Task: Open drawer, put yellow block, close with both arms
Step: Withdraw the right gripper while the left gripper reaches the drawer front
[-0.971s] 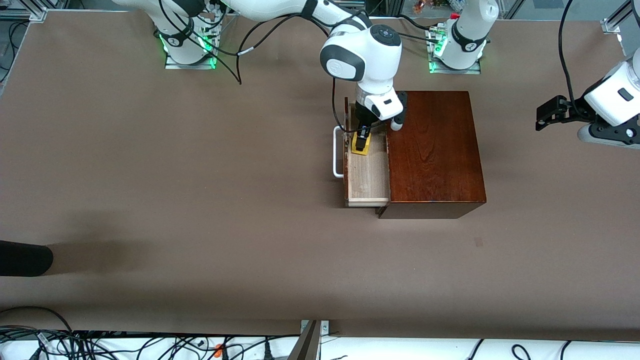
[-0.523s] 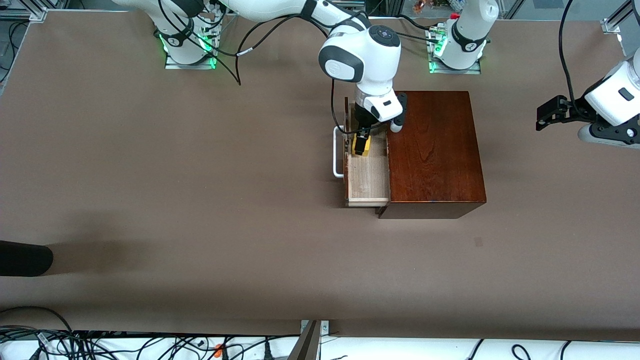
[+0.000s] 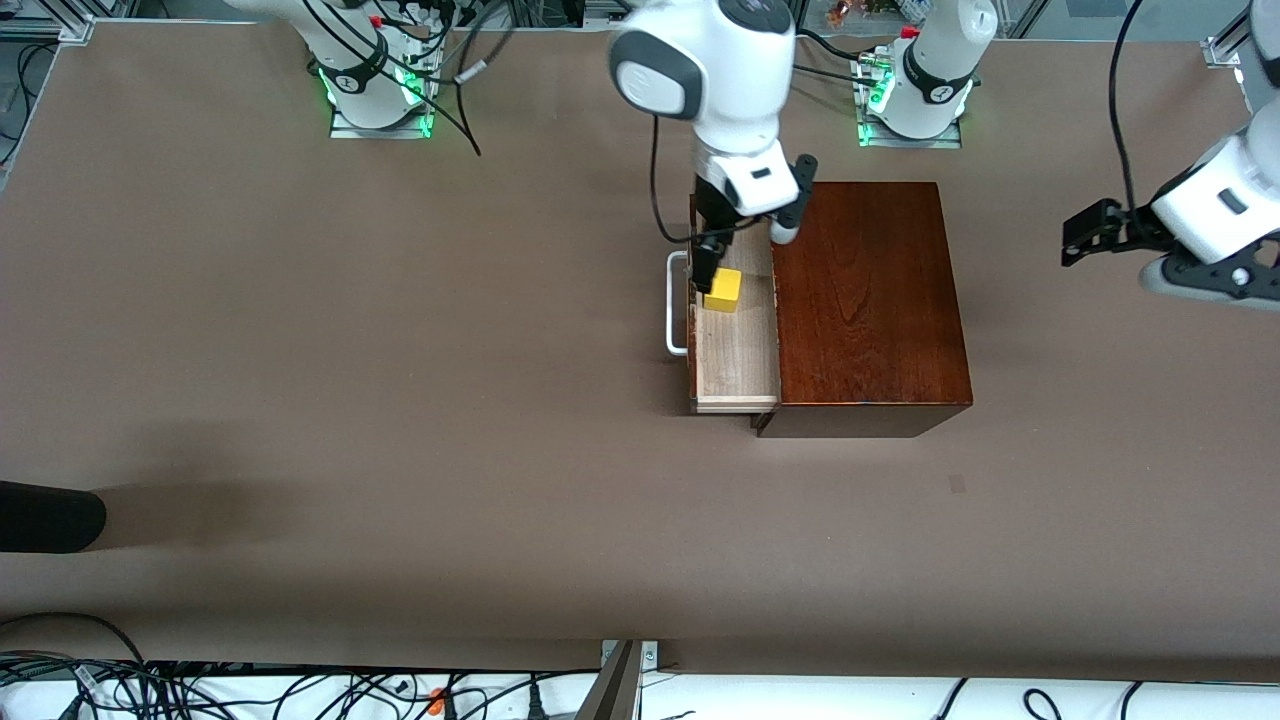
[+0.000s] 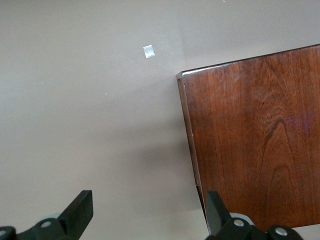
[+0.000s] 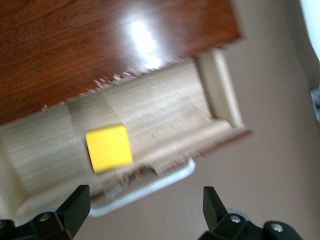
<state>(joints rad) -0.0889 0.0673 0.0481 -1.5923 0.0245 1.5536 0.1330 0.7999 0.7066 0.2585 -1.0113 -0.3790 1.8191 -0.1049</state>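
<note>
The drawer (image 3: pixel 737 352) stands pulled out of the dark wooden box (image 3: pixel 865 300), its white handle (image 3: pixel 677 305) toward the right arm's end of the table. The yellow block (image 3: pixel 723 289) lies loose in the drawer tray, near the middle. My right gripper (image 3: pixel 711 256) is open and empty, raised well above the block. In the right wrist view the block (image 5: pixel 109 148) lies on the tray (image 5: pixel 165 110) beside the handle (image 5: pixel 150 186), between the spread fingertips (image 5: pixel 75 207). My left gripper (image 3: pixel 1080 232) is open and empty over the table past the box, at the left arm's end. The left wrist view shows the box's corner (image 4: pixel 255 140).
A black rounded object (image 3: pixel 50 516) lies at the table's edge at the right arm's end. Cables (image 3: pixel 300 690) run along the edge nearest the front camera. A small pale mark (image 3: pixel 958 484) is on the table, nearer the front camera than the box.
My right gripper has let go of the yellow block and risen; the block now lies in the drawer. The left arm has shifted slightly.
</note>
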